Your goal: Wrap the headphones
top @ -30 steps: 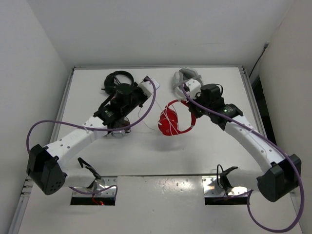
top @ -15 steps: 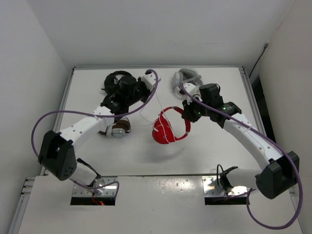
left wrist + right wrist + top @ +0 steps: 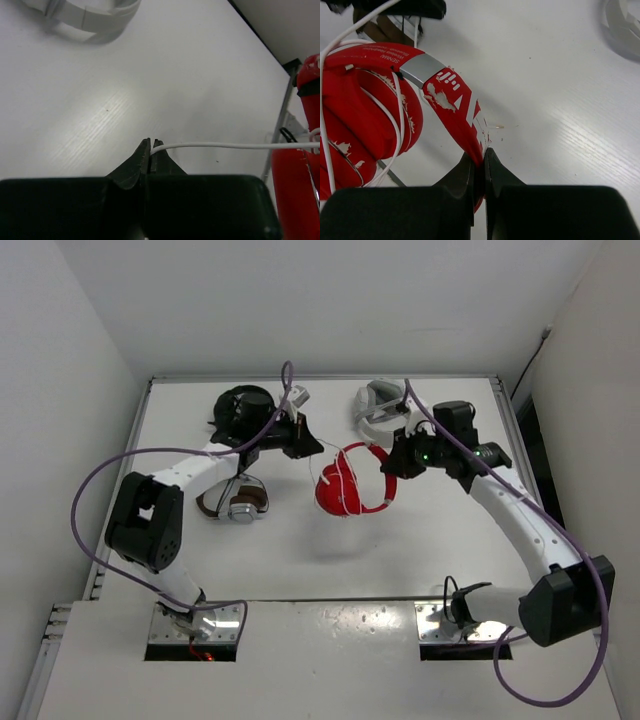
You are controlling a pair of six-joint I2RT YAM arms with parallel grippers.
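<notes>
The red headphones (image 3: 345, 488) hang above the table's middle, held up by the headband. My right gripper (image 3: 393, 466) is shut on the red headband (image 3: 462, 112), which is pinched between the jaws (image 3: 481, 156). The thin white cable (image 3: 397, 131) loops over the folded red earcups (image 3: 362, 117). My left gripper (image 3: 314, 448) is just left of the headphones and shut on the white cable (image 3: 225, 145), which runs taut from its fingertips (image 3: 151, 147) to the red earcup (image 3: 297, 190).
Brown-and-silver headphones (image 3: 236, 503) lie under the left forearm. A black headset (image 3: 240, 405) lies at the back left. Grey-white headphones (image 3: 374, 406) lie at the back, behind the right wrist. White walls enclose the table on three sides.
The left arm has swung its gripper right, towards the headphones, with the cable in it. The right wrist has turned, with its gripper almost in place, and the headphones hang much as before.
</notes>
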